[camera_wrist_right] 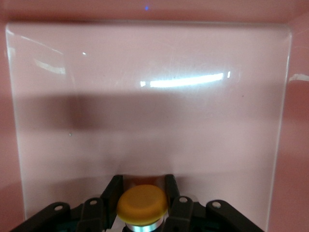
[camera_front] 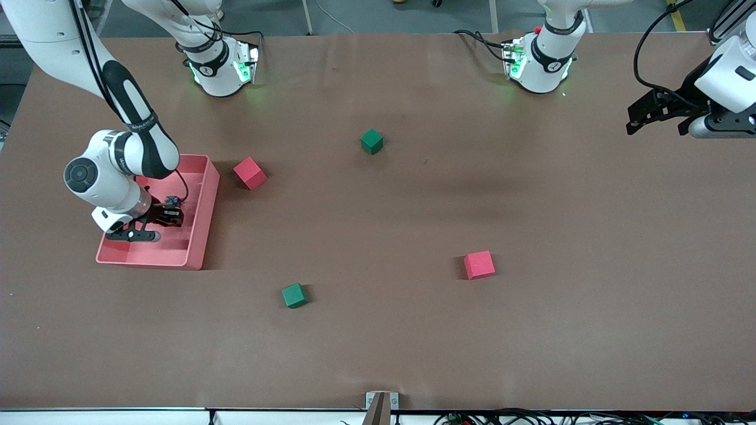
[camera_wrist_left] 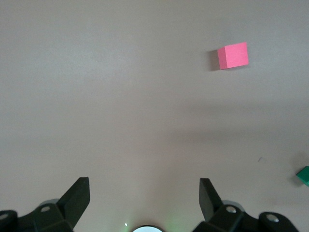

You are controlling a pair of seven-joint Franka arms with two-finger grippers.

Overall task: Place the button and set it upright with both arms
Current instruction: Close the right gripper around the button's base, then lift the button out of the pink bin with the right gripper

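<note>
Brown table (camera_front: 413,212), front view: pink tray (camera_front: 201,230) at right arm's end; right gripper (camera_front: 168,217) down inside tray, button hidden there. Left gripper (camera_front: 655,115) waits in air over left arm's end of table. Red and green cubes scattered.

Left wrist view: fingers (camera_wrist_left: 77,198) spread wide, nothing between; red cube (camera_wrist_left: 232,55) on table.

Right wrist view: fingers (camera_wrist_right: 112,191) pressed on button (camera_wrist_right: 142,204), orange cap facing camera, over pink tray floor (camera_wrist_right: 149,121).
</note>
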